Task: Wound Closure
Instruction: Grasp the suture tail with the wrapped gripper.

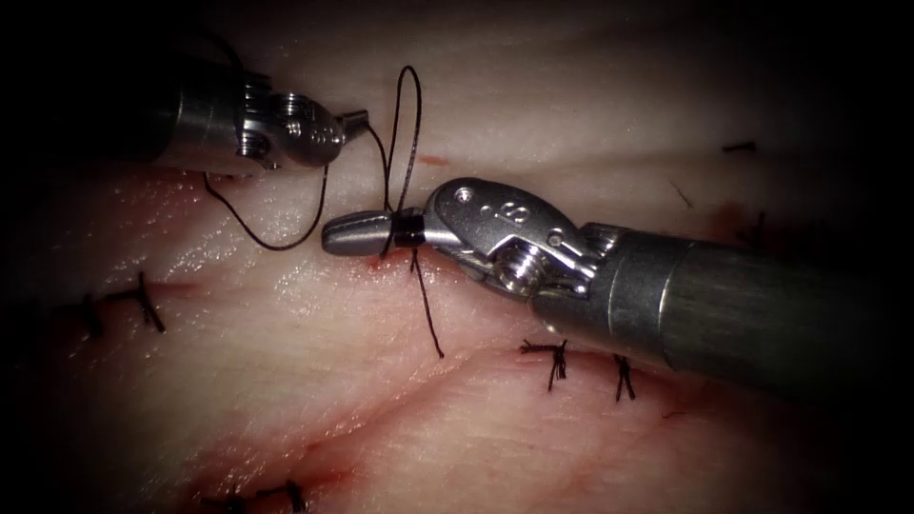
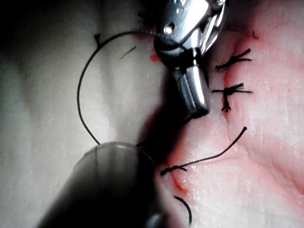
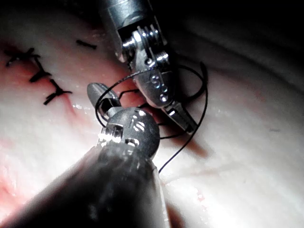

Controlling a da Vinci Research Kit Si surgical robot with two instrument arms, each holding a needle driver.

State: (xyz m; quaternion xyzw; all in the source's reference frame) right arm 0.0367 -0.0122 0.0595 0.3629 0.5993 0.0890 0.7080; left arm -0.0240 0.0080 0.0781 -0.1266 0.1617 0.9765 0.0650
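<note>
Both tools level, thread [image 1: 407, 124] around right tool [image 1: 357, 233].

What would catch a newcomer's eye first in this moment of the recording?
The right tool lies across the middle of the endoscope view, its closed fingers wrapped by black thread that rises in a tall loop above them. The left tool, at the upper left, holds that thread where it sags in a curve over the pale tissue. Finished stitches sit to the lower right along the reddened cut.
</note>
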